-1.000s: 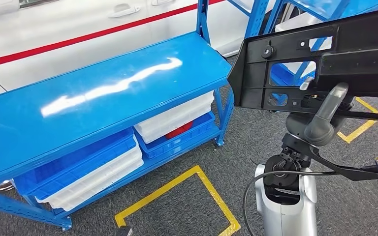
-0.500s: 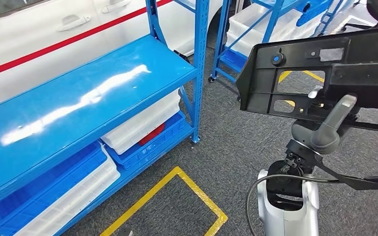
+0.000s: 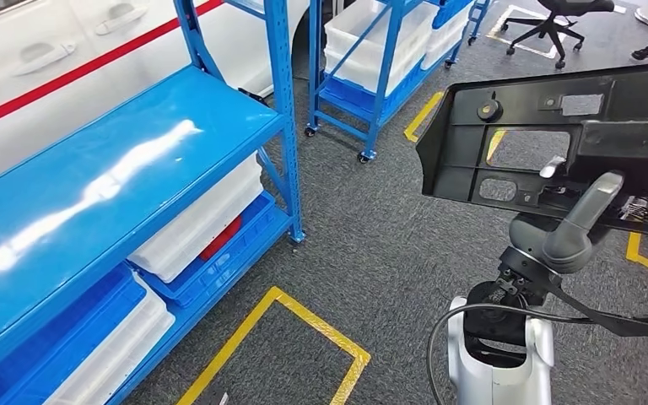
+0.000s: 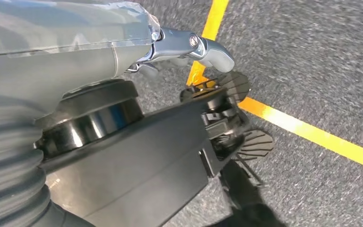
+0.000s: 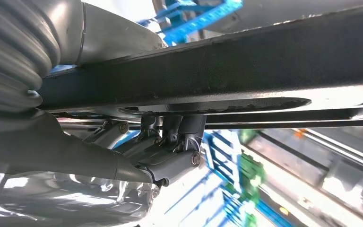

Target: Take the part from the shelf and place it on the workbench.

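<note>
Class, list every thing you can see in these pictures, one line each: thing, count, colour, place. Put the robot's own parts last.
Large black plastic panel part: one, black, held up at right.
Blue metal shelf rack: one, blue, at left.
White plastic bins: several, white, on the rack's lower level.
Wheeled blue rack: one, blue, behind, holding white bins.
Black office chair: one, black, far back.
Yellow floor tape: several lines, yellow, on grey carpet.
Right robot hand: one, grey, gripping the panel.
Left robot hand: one, grey, hanging over the floor.
</note>
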You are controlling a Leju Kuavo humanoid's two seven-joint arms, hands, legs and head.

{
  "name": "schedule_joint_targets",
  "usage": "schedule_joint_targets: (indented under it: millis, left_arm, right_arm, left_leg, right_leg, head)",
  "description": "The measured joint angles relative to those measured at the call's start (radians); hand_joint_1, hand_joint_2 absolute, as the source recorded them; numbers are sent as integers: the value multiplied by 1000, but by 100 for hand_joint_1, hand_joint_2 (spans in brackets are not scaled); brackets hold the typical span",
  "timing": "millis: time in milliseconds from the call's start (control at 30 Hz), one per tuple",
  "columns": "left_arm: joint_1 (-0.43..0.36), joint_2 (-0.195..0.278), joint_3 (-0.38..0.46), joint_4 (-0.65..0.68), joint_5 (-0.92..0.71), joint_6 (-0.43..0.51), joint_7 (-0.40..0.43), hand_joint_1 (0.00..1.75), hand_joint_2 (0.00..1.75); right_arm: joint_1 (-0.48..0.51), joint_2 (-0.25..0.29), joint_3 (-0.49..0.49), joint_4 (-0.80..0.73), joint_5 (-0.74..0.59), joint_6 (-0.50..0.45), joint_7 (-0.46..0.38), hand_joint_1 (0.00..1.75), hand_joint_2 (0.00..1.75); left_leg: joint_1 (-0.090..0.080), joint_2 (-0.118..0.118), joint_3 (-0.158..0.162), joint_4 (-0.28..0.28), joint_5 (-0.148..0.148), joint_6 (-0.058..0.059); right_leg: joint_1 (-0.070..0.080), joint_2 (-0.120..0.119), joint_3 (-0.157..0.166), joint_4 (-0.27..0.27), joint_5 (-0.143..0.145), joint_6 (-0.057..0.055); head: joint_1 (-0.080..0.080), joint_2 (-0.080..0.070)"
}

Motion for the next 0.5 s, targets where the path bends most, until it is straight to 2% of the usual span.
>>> schedule_joint_targets:
  millis: [33,67,100,133,167,200,267,300,333,367,400,433,500]
  left_arm:
    - [0,0,-1,0,0,2,0,0,175]
    - [-1,1,-1,0,0,4,0,0,175]
    - [-1,1,-1,0,0,4,0,0,175]
    - [-2,1,-2,0,1,5,-1,0,175]
    - [-3,0,-2,0,2,5,-2,0,175]
    - [-4,0,-2,0,2,5,-3,0,175]
    - [0,1,-2,0,1,6,-2,0,175]
    - [3,1,-3,0,0,6,-1,0,175]
    - [5,1,-3,0,-2,6,1,0,175]
    - [7,1,-4,0,-3,6,2,0,175]
    - [7,1,-4,0,-4,6,3,0,175]
    - [6,1,-5,0,-5,5,3,0,175]
    - [5,2,-5,0,-6,5,4,0,175]
  right_arm:
    - [0,3,-2,-4,0,-2,-2,175,175]
    - [1,6,-3,-7,-1,-5,-5,175,175]
    - [1,8,-5,-10,-2,-8,-6,175,175]
    - [2,11,-7,-13,-2,-11,-6,175,175]
    - [1,13,-9,-15,-3,-14,-7,175,175]
    - [0,16,-10,-17,-4,-16,-8,175,175]
    - [-3,23,-12,-20,-8,-23,-8,175,175]
    - [-3,26,-13,-20,-11,-27,-9,175,175]
    - [-2,27,-14,-21,-13,-31,-9,175,175]
    - [-1,28,-15,-21,-14,-33,-9,175,175]
    - [0,29,-17,-22,-15,-34,-9,175,175]
    - [0,29,-18,-23,-16,-34,-9,175,175]
    - [0,30,-22,-27,-16,-34,-9,175,175]
  left_leg:
    - [-3,8,2,1,-3,-6]
    - [-5,18,5,1,-6,-13]
    - [-5,29,8,1,-8,-19]
    - [-2,27,9,4,-13,-25]
    - [1,11,6,18,-26,-30]
    - [3,-16,-7,51,-49,-34]
    - [5,-75,-63,176,-115,-36]
    - [5,-87,-98,246,-141,-36]
    - [5,-92,-122,292,-151,-36]
    - [5,-95,-131,301,-139,-34]
    - [6,-98,-121,268,-108,-32]
    - [6,-109,-94,201,-66,-29]
    - [10,-164,-43,75,-11,-23]
  right_leg:
    - [4,-10,13,-27,4,-6]
    - [9,-7,14,-33,1,-14]
    - [10,8,11,-35,3,-21]
    - [9,20,11,-36,4,-27]
    - [7,33,12,-39,6,-34]
    - [4,45,13,-42,8,-41]
    - [3,70,13,-43,10,-50]
    - [5,85,12,-43,11,-53]
    - [6,101,12,-41,11,-54]
    - [7,118,12,-40,11,-54]
    - [7,135,12,-37,11,-53]
    - [7,151,11,-34,10,-52]
    - [7,179,7,-25,8,-44]
  head:
    - [0,0]
    - [0,0]
    - [0,0]
    - [0,0]
    - [0,0]
    - [0,0]
    - [0,0]
    - [0,0]
    - [0,0]
    - [0,0]
    - [0,0]
    - [0,0]
    - [0,0]
